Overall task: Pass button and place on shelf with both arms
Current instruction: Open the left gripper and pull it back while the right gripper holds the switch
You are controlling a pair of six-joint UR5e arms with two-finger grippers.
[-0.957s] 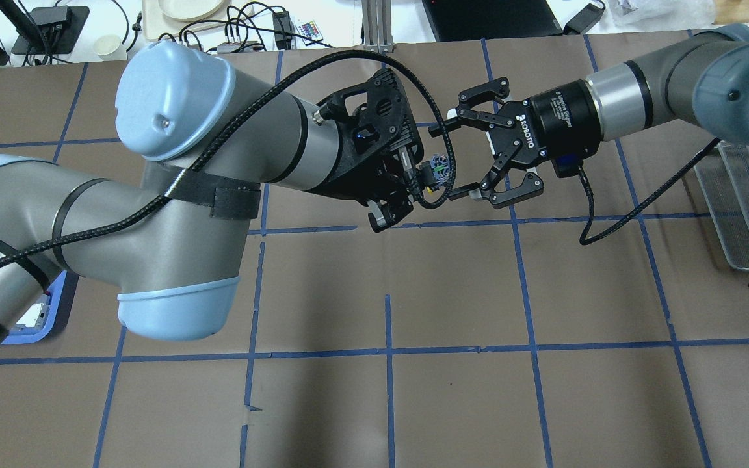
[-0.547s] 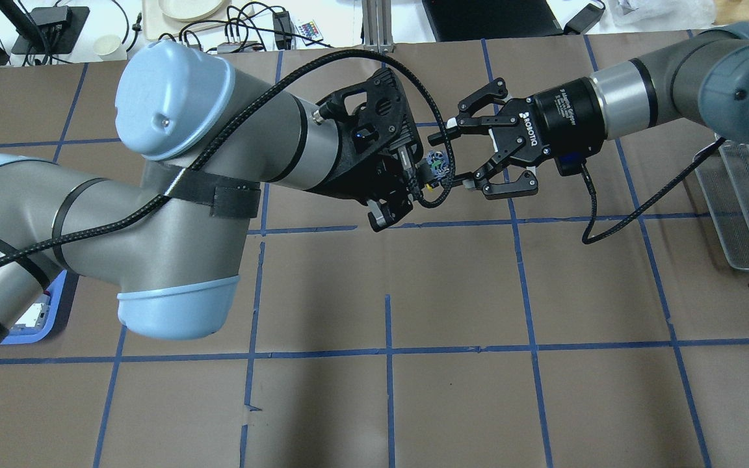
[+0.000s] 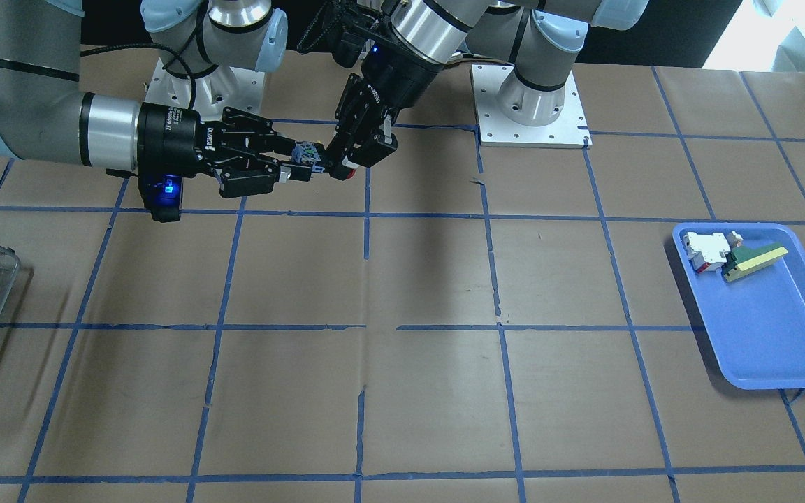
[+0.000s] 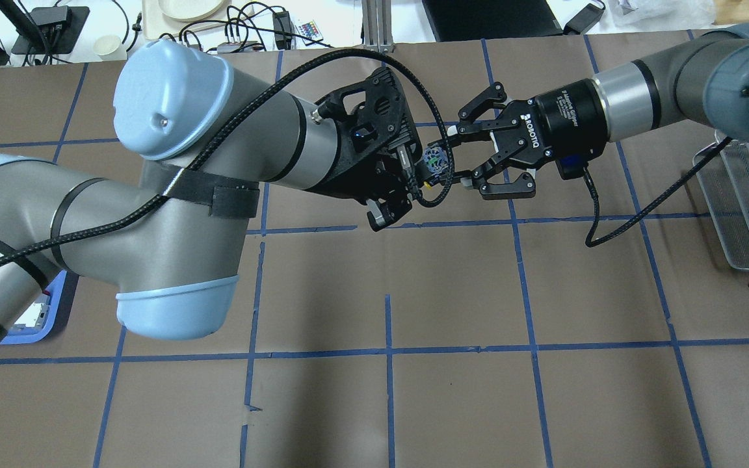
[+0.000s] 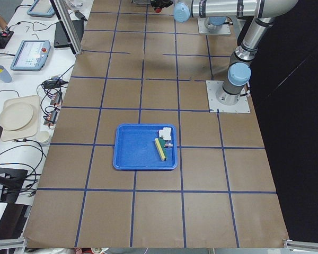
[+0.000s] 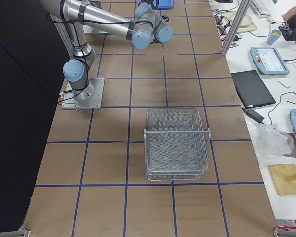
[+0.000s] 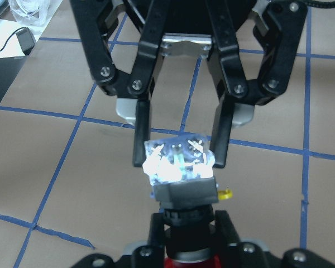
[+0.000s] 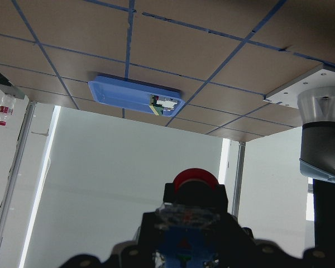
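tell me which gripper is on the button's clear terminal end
The right gripper: its fingers clamp the button at its clear block; the left gripper holds the black body.

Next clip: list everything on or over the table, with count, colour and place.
button: 1, red cap, black body, clear terminal block; held in the air over the table's middle, between the two grippers
shelf: 1, silvery wire mesh; at the table's end on the robot's right, nothing on it
tray: 1, blue; at the table's end on the robot's left
block: 1, white and red; in a corner of the tray
wedge: 1, green and yellow; in the tray, right beside the block
table: 1, brown with blue tape grid
left gripper: 1, black; shut on the button's body
right gripper: 1, black; fingers against the terminal block's sides
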